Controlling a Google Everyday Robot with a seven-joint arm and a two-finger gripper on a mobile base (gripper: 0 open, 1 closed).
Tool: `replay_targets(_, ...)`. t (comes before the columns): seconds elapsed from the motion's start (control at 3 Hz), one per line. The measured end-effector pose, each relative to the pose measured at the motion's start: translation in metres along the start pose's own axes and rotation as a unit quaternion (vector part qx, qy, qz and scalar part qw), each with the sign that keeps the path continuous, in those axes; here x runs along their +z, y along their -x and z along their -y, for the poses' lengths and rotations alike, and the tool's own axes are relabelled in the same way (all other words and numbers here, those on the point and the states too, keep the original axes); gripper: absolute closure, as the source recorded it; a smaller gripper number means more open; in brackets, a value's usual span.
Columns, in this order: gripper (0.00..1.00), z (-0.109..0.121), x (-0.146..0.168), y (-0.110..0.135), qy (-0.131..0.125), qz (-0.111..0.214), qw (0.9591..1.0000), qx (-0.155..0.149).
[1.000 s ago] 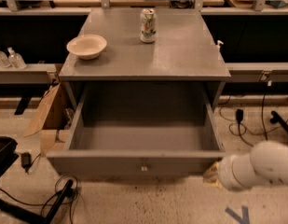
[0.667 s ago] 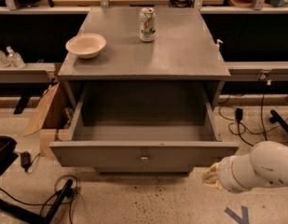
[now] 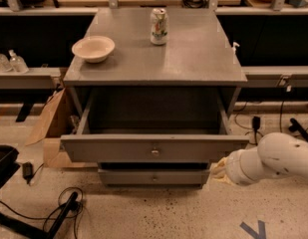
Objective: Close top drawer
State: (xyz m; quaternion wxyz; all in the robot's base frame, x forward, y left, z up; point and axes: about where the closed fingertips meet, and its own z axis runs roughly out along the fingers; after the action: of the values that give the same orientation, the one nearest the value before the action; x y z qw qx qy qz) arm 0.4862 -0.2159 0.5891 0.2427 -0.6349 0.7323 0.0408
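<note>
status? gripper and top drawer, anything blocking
Low right: gripper, just below the top drawer front's right end. Drawer open, pulled well out. On the cabinet top: bowl and can, out of its path.

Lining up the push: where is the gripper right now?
Lower right of the camera view: the gripper is just under the right end of the open top drawer.

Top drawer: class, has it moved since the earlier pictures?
Yes. The top drawer has slid inward, its front now nearer the front edge of the cabinet top. The hand sits by a lower corner of the drawer front.
</note>
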Motion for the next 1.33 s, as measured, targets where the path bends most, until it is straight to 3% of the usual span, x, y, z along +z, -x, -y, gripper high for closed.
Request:
replay_targets(0.67, 1.0, 0.06, 0.018, 0.024, -0.009, 0.031, 0.9993, -0.021)
replay_targets(1.0, 1.0, 0.11, 0.028, 0.039, -0.022, 0.061, 0.9976, -0.025)
replay_targets(1.33, 1.0, 0.122, 0.032, 0.041, -0.025, 0.07, 0.9969, -0.024)
